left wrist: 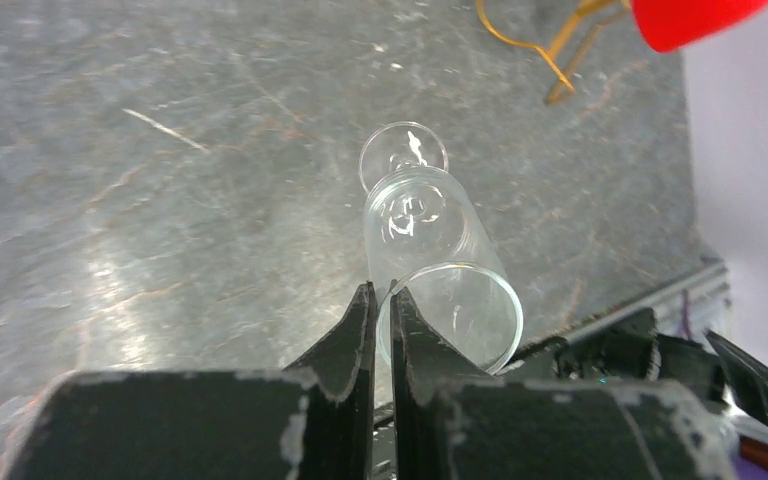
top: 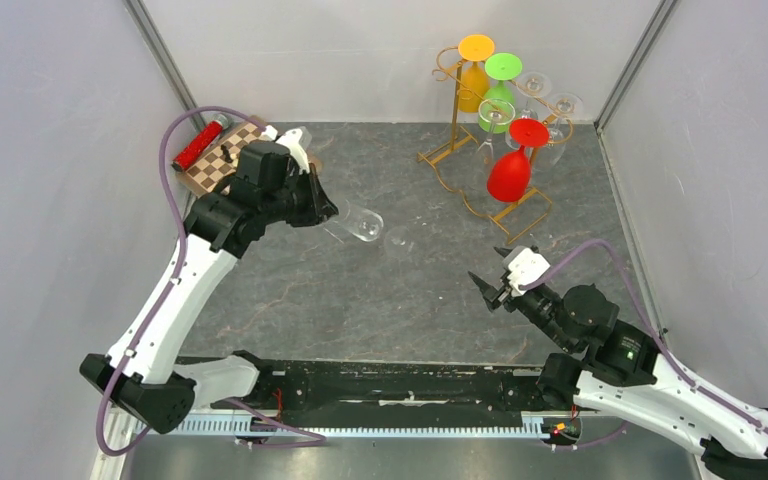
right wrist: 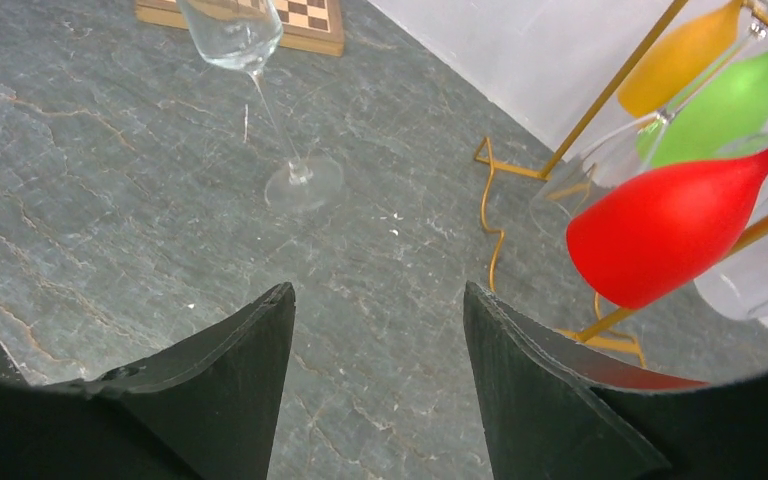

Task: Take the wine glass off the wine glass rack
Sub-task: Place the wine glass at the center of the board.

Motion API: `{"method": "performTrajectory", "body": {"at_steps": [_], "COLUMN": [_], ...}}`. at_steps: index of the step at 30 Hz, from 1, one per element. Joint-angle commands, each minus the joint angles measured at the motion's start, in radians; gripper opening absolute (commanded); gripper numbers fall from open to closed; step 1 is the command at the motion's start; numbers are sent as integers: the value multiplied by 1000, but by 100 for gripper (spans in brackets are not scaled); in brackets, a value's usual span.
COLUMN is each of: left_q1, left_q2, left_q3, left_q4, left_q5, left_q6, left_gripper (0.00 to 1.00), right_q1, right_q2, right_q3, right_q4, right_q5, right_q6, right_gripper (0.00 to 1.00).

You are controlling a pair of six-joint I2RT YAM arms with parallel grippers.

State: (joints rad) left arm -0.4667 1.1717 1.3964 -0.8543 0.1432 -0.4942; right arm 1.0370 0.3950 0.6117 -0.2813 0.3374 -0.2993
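Observation:
A clear wine glass is held tilted over the table's middle, its foot raised off the stone surface. My left gripper is shut on the rim of its bowl, one finger inside and one outside. The gold wine glass rack stands at the back right with a red glass, a green one, an orange one and clear ones hanging upside down on it. My right gripper hovers open in front of the rack, with only bare table between its fingers.
A chessboard with a red cylinder lies at the back left, behind the left arm. White walls close in the table on three sides. The rack's wire base reaches toward the middle.

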Motion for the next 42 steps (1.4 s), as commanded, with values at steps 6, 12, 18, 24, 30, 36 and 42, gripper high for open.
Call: {"method": "performTrajectory", "body": {"at_steps": [6,12,18,24,30,36,42], "left_q1": [21,100,187,252,279,287,293], "left_q2": [101,134,164,194,229,253,282], "left_q3": [208,232,208,182,168,165,176], "left_q4": [-160,-193,-192,-188,-193,-195,-206], "left_q5": [-317,-384,-378,-384,-401,-412,-425], "left_q6": [112,131,142,158,160,164,170], "left_gripper": [2,2,2,2,2,2,2], "right_q1": [3,3,3,3,3,3,3], "right_q2": [66,97,78,72,70,72,75], "right_q3": [130,142,119,102,94,89,95], "right_q4": [-130,-160,-142,-144,-149,-149,-150], "right_q5": [3,-38,-67,-89,-89,-89,-80], "right_q6": [162,194,191,187,182,176,175], "right_gripper": [66,66,66,67,66,67,67]}}
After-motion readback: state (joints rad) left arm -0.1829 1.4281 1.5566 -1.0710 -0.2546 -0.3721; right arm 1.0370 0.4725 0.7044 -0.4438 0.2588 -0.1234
